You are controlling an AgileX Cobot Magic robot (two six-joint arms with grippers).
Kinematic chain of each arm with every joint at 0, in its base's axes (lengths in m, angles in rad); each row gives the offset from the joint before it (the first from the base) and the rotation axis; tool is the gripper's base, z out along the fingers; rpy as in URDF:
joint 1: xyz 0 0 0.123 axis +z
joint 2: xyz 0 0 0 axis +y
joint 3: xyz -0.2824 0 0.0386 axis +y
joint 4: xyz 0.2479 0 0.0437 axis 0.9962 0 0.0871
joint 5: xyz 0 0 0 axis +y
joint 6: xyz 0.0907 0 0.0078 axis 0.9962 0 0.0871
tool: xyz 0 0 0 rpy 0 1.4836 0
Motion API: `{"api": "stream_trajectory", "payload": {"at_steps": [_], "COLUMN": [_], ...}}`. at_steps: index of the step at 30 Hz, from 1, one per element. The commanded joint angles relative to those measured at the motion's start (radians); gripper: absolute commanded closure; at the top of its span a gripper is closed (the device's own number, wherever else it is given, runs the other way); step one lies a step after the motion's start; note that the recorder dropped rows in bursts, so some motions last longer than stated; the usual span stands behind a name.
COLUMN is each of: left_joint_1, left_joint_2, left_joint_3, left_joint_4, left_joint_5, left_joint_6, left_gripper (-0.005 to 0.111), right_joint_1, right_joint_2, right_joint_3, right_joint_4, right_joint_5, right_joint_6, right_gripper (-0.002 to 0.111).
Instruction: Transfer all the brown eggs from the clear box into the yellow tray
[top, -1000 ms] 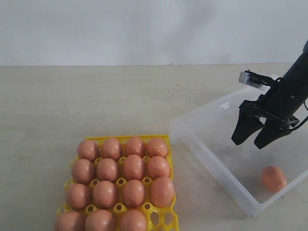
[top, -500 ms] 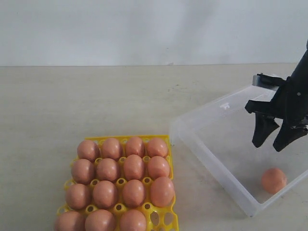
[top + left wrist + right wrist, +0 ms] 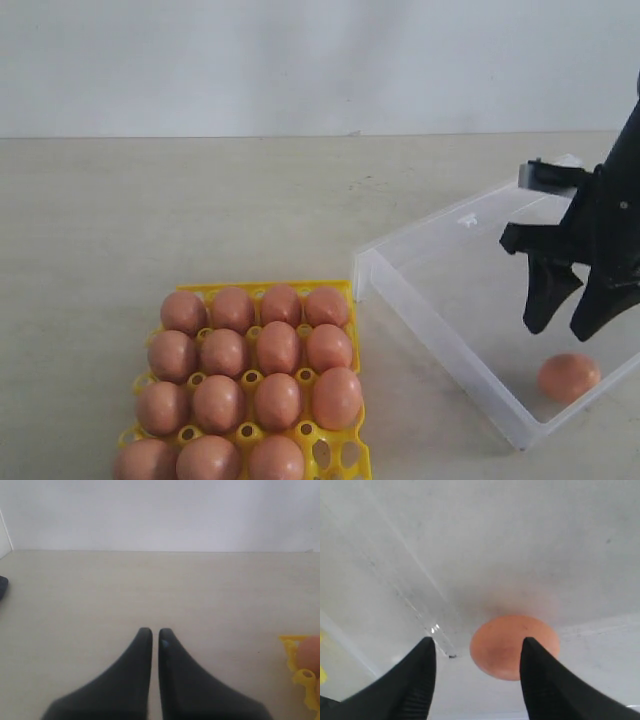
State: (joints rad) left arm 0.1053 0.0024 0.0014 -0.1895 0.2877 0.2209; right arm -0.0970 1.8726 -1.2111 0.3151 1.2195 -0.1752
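Exterior view: right gripper (image 3: 559,332) hangs inside the clear box (image 3: 440,335), jaws well apart, nothing in them. A lone brown egg (image 3: 568,377) lies on the box floor near the corner closest to the camera, just below the tips (the right wrist view frames it between the two fingers). Tips look clear of the shell, though the angle makes contact hard to rule out. The yellow tray (image 3: 262,287) sits on the table (image 3: 200,200) left of the box, near but not touching. It holds fifteen brown eggs (image 3: 278,347) seated in cups; the near right cup (image 3: 335,455) shows bare lattice. The nearest row is cut by the frame edge. Left gripper (image 3: 151,631) is over bare table beside the tray, jaws drawn almost together, holding nothing.
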Motion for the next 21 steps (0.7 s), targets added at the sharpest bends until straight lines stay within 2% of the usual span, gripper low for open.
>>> {"api": "stream_trajectory", "payload": {"at_steps": [1, 6, 13, 21], "left_joint_1": [0.003, 0.003, 0.003, 0.003], "left_joint_2": [-0.002, -0.002, -0.002, -0.002], "left_joint_3": [-0.001, -0.001, -0.001, -0.001], "left_joint_4": [-0.005, -0.005, -0.005, -0.005], "left_joint_5": [-0.004, -0.004, -0.004, -0.004], "left_joint_6": [0.007, 0.007, 0.007, 0.007], "left_gripper": [0.103, 0.103, 0.103, 0.103], "right_joint_1": [0.027, 0.027, 0.027, 0.027], "right_joint_2": [-0.011, -0.011, -0.011, -0.011], "right_joint_3": [0.05, 0.05, 0.05, 0.05], "right_joint_4": [-0.06, -0.062, -0.059, -0.059], "right_joint_5": [0.002, 0.002, 0.002, 0.002], "right_joint_6": [-0.113, -0.288, -0.676, -0.996], "right_gripper": [0.063, 0.063, 0.063, 0.063]}}
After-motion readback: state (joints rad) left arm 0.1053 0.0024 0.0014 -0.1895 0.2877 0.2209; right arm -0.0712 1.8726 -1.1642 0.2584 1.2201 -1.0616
